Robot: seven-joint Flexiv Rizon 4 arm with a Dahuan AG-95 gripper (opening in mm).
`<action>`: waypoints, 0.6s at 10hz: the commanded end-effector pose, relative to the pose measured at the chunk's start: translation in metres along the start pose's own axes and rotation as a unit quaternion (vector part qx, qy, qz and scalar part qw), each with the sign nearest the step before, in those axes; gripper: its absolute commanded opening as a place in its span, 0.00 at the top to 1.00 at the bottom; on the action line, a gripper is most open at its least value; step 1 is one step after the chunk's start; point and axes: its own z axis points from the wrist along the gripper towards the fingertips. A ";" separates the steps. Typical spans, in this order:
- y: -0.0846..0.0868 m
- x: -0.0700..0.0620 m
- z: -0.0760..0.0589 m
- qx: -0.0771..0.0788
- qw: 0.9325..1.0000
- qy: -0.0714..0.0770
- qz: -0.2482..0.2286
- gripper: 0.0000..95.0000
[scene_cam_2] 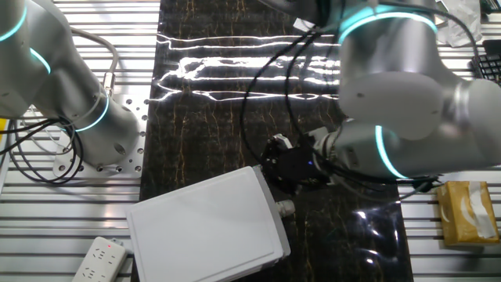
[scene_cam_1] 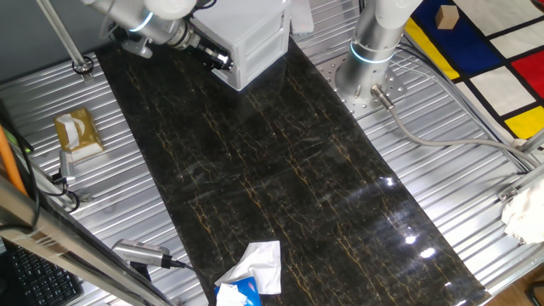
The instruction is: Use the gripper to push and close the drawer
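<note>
The white cabinet stands at the far end of the black mat; in the other fixed view only its flat top shows. Its drawer front faces my gripper and looks nearly flush with the cabinet body. My black gripper is on the tip of the silver arm with a cyan ring. It is right against that drawer face and its fingers look shut and empty. In the other fixed view the gripper sits at the cabinet's right edge, and the drawer itself is hidden under the top.
The upright silver arm base stands right of the cabinet, with cables trailing from it. A brown tissue box lies left of the mat. A crumpled white-and-blue wrapper lies at the near edge. A power strip sits beside the cabinet.
</note>
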 end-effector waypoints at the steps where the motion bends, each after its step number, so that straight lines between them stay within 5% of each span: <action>1: -0.002 -0.002 0.001 -0.002 1.000 -0.001 0.000 1.00; 6: -0.004 -0.005 -0.003 0.000 1.000 -0.015 0.001 1.00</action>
